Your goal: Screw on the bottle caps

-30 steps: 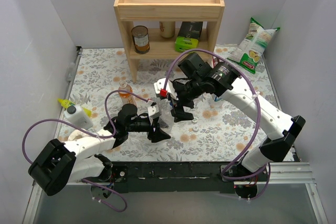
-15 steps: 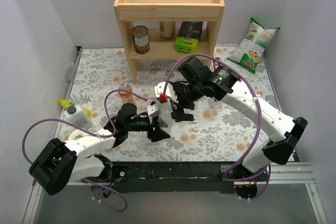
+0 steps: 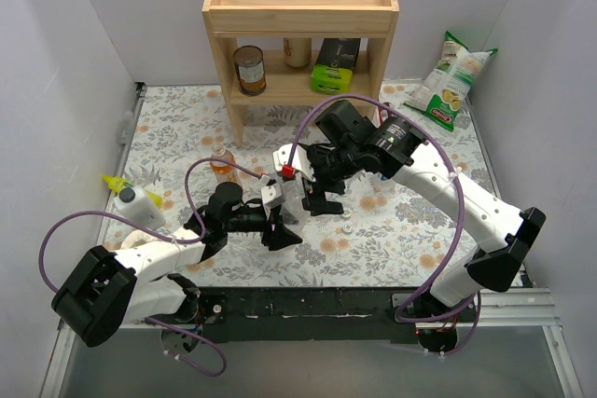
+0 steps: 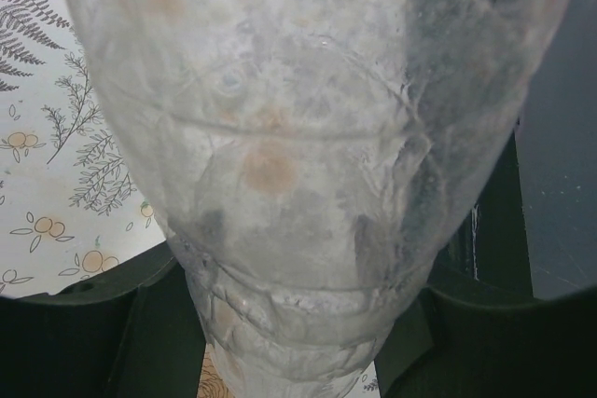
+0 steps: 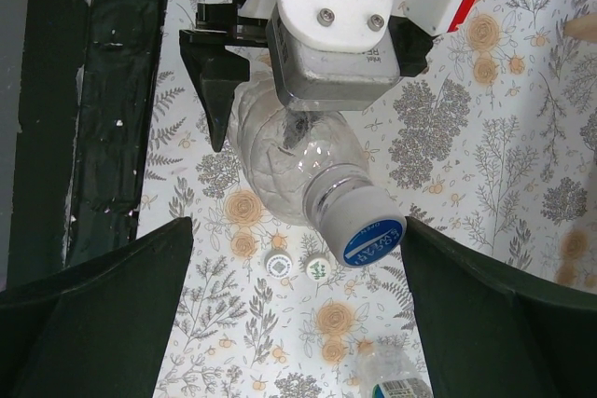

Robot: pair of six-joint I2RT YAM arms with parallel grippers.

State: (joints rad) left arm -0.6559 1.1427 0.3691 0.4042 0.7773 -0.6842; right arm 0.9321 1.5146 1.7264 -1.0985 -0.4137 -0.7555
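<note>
The left claw is pinching the clear bottle around its body. The plastic is thin and crinkled with a faceted, diamond-moulded shoulder, and it looks cloudy up close in the left wrist view. The bottle sits over the floral-print surface, neck tipped up toward the right arm. A round white cap with blue print on its flat top sits on the neck. The right claw hangs over it, dark fingers spread wide to either side — apart from the cap. The orange bottle stands well off to the left. Only the top of the blue-and-white labelled bottle shows.
</note>
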